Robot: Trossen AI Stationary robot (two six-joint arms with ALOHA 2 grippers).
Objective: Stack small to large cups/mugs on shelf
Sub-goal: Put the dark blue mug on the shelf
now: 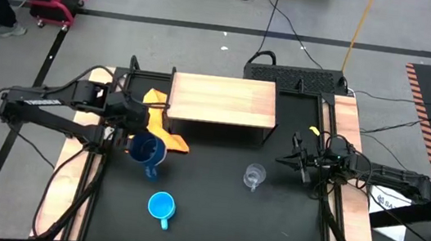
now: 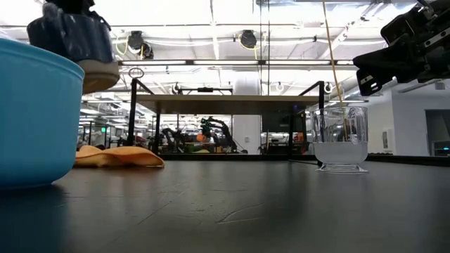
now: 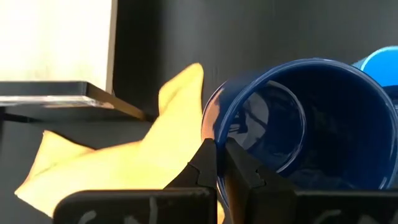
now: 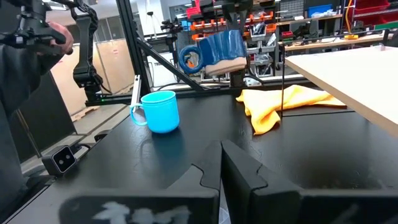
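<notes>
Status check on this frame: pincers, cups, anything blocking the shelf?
Left pincer shut on dark blue mug rim, mug lifted. Right pincer shut, empty, near glass cup. Light blue mug on table. Shelf bare; yellow cloth beside it.

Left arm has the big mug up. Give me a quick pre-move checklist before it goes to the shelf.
1. Left claw shut on the dark blue mug rim: ok.
2. Mug lifted clear of the tabletop, seen from the right wrist: ok.
3. Shelf top bare: ok.
4. Yellow cloth lies beside the shelf's left legs, near the path: not ok.
5. Right claw shut, parked at the right edge: ok.
6. Light blue mug and glass cup upright: ok.
</notes>
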